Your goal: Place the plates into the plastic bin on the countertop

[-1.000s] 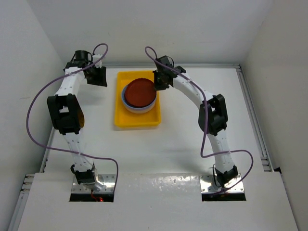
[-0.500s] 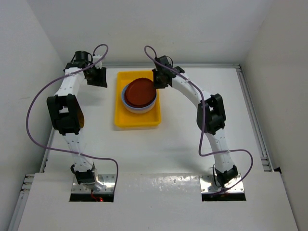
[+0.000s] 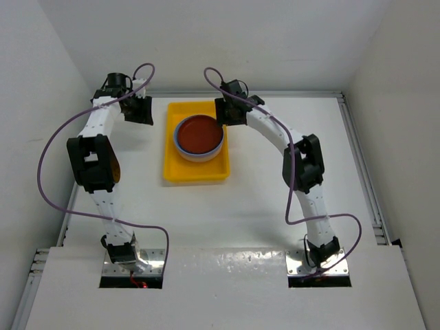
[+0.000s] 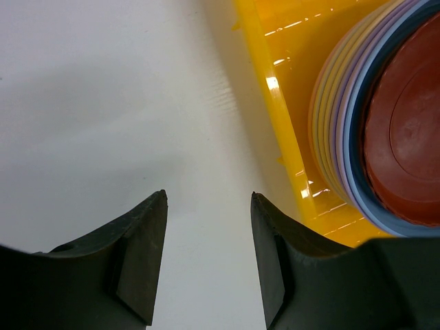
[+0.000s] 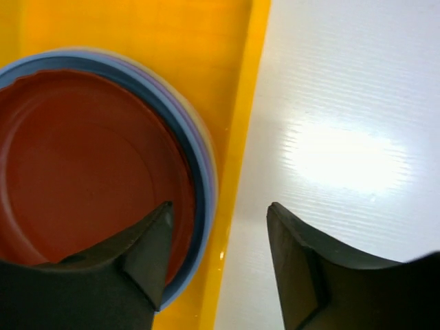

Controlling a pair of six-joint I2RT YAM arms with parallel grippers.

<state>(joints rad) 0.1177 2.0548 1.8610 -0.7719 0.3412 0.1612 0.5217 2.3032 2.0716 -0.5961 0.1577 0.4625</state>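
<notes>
A stack of plates (image 3: pixel 199 136) lies in the yellow plastic bin (image 3: pixel 196 172) on the white countertop (image 3: pixel 275 199). The top plate (image 5: pixel 89 165) is dark red, with a light blue rim (image 4: pixel 352 165) and lilac and tan rims under it. My right gripper (image 3: pixel 224 114) hangs open above the bin's right rim (image 5: pixel 237 151), one finger over the red plate, nothing between the fingers. My left gripper (image 3: pixel 141 110) stands open over bare countertop just left of the bin (image 4: pixel 275 103), holding nothing.
White walls close in on the left, back and right. A metal rail (image 3: pixel 357 158) runs along the countertop's right edge. Purple cables (image 3: pixel 51 151) loop from both arms.
The right gripper has opened and let go of the dark red plate, which dropped flat onto the stack. The left arm has not moved.
</notes>
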